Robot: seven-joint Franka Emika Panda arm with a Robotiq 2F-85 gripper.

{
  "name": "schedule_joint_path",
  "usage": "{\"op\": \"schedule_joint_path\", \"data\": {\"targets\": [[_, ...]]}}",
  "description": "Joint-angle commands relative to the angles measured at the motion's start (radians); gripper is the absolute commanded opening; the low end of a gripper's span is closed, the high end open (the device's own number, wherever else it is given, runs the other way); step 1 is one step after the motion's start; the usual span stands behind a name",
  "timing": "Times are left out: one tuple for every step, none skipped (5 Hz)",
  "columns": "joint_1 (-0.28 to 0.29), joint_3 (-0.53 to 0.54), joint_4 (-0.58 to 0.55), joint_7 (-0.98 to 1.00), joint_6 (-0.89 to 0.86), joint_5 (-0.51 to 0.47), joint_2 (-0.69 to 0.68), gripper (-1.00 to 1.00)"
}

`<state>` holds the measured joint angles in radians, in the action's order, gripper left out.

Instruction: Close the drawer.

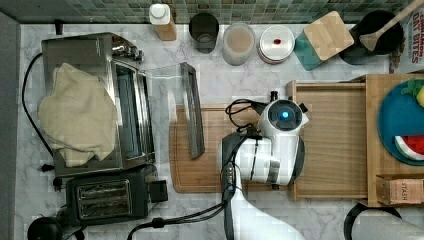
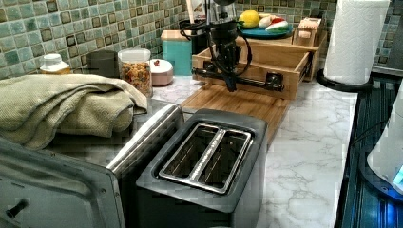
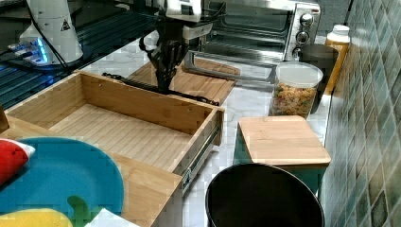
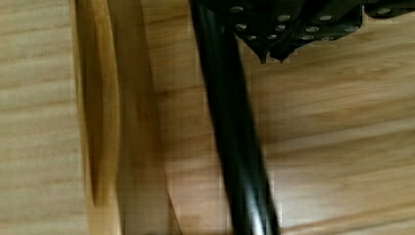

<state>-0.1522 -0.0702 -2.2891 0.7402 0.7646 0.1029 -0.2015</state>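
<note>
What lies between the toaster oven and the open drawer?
In the top view, a cutting board fills the stretch between toaster oven and drawer, the oven's open door overlapping it.

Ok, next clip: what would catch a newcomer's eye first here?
Probably the drawer, pulled wide open and bare inside, sticking out from the wooden stand that carries a blue plate of toy fruit. The gripper hangs right at the dark bar handle on the drawer's front, above the cutting board. After that, the toaster oven at the top view's left, its door dropped open and a beige towel heaped on top.
</note>
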Motion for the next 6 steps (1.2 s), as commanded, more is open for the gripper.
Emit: {"op": "schedule_joint_path", "data": {"targets": [[-0.038,-0.049,-0.150,0.048,0.299,0.127,0.124,-1.00],[-0.075,-0.061,-0.148,0.133,0.316,0.114,0.124,-1.00],[-0.110,-0.091,-0.116,0.239,0.298,0.091,0.120,-1.00],[-0.166,-0.110,-0.067,0.359,0.255,0.012,0.108,-1.00],[-0.214,-0.139,-0.073,0.474,0.329,-0.104,0.118,-1.00],[-0.228,-0.199,-0.013,0.512,0.280,-0.084,0.106,-1.00]]}}
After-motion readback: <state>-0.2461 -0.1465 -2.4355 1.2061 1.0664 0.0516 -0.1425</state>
